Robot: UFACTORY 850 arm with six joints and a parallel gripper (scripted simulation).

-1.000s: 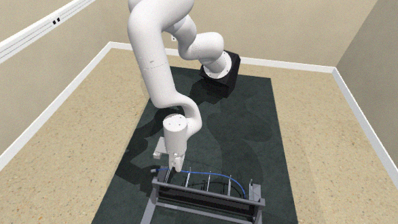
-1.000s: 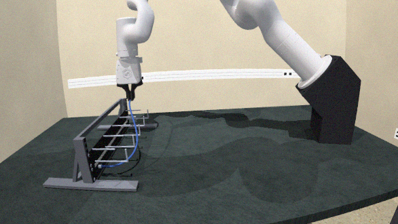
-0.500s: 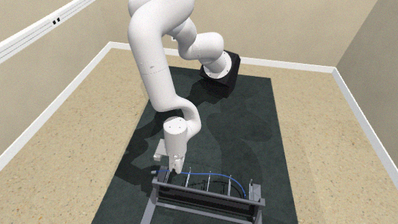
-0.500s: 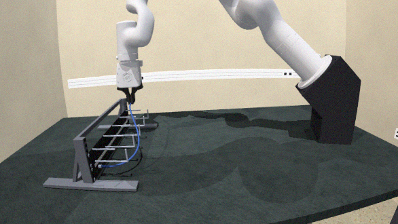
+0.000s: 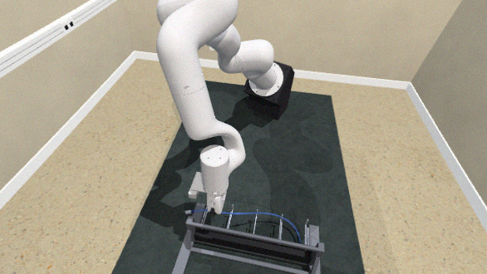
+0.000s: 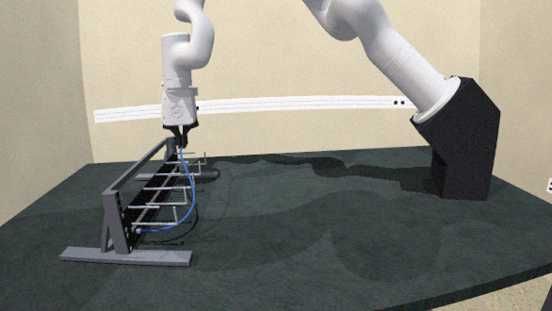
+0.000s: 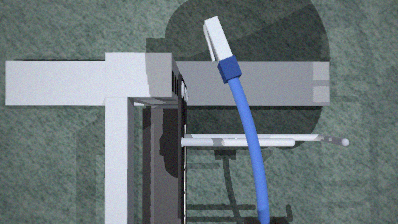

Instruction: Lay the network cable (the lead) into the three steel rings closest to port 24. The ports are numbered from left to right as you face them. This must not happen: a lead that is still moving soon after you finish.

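The blue network cable runs from the rack's right end, along the row of several steel rings, up to my gripper at the rack's left end. My gripper is shut on the cable just behind its free end and holds it beside the rack's top bar. The clear plug sticks out past the fingers. In the side view my gripper stands over the far end of the rack, and the cable hangs down in a curve to the near end. In the wrist view the cable crosses over one ring rod; the plug points beyond the frame. My fingers are out of that view.
The grey rack frame with its dark port panel stands on a dark green mat near the front edge. Its feet stick out at both ends. The arm's black base stands at the mat's far side. Walls surround the floor.
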